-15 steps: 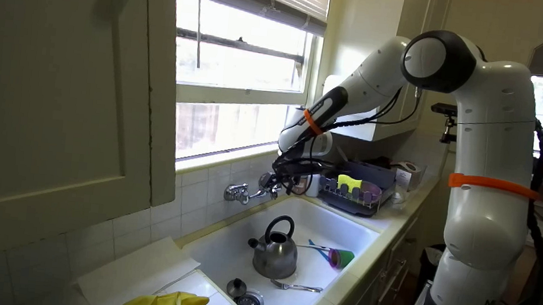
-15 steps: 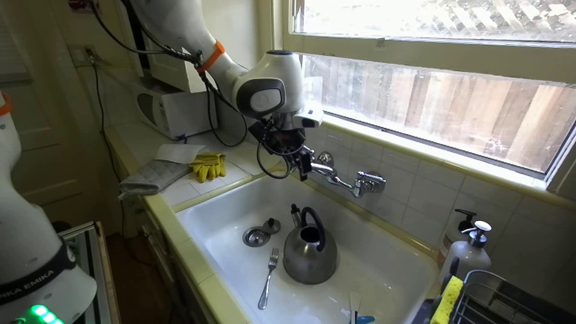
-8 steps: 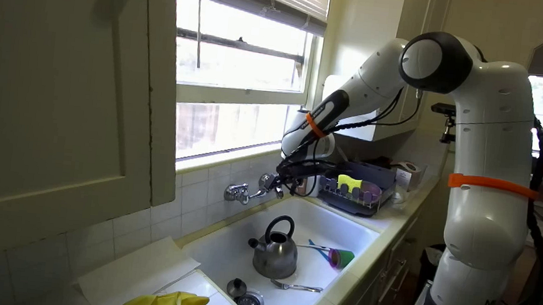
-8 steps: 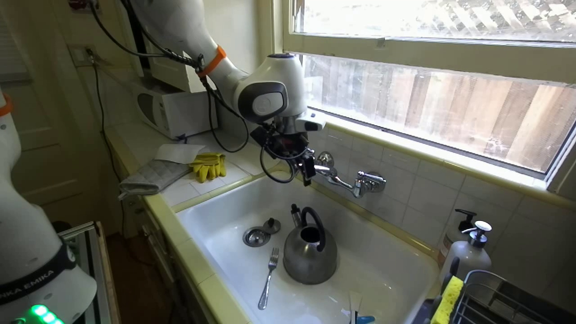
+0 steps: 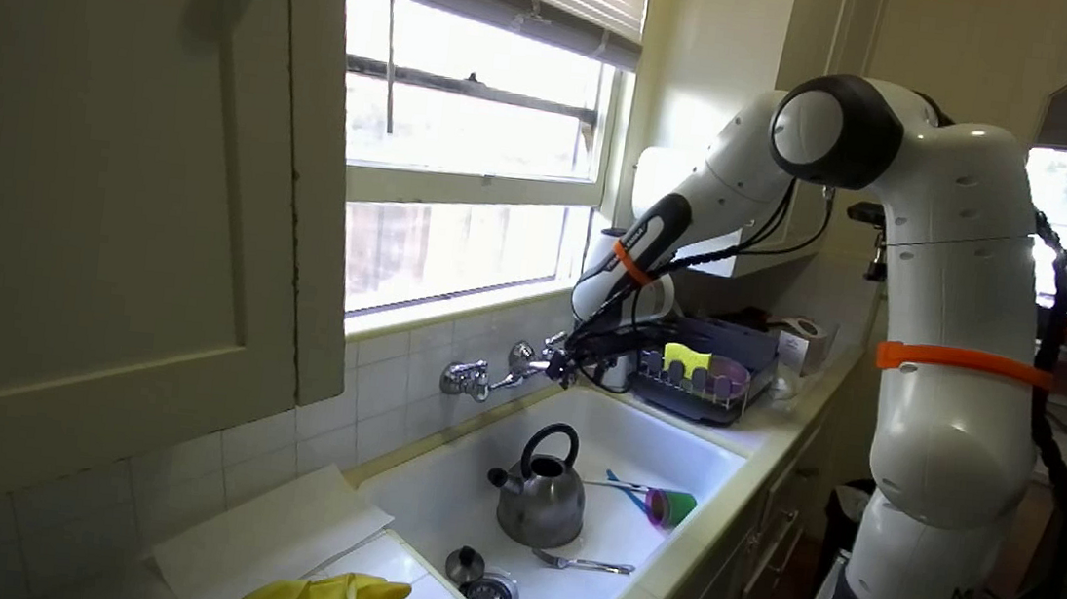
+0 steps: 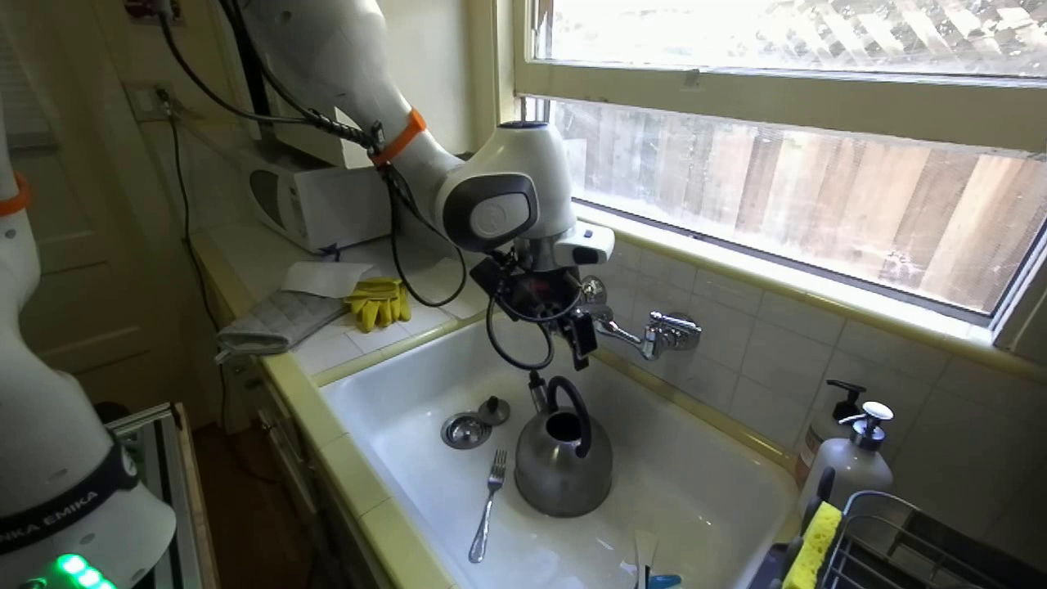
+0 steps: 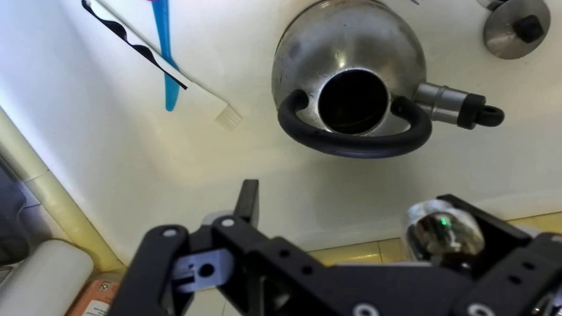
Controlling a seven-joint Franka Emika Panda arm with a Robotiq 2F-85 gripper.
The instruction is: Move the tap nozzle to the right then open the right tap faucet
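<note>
The black two-fingered gripper [image 7: 349, 195] is holding its jaws wide apart, clasping nothing; the short, shiny chrome tap nozzle [image 7: 443, 232] is lying between them, just beside one finger, contact being unclear. The right tap faucet [image 6: 667, 331], a small shiny chrome knob, is sitting apart from the gripper, toward the wall. A round grey metal kettle [image 6: 564, 478] is standing upright below the gripper.

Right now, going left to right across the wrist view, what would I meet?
White bottle → orange bottle → blue utensil → kettle mouth → tap nozzle → knobbed lid.
</note>
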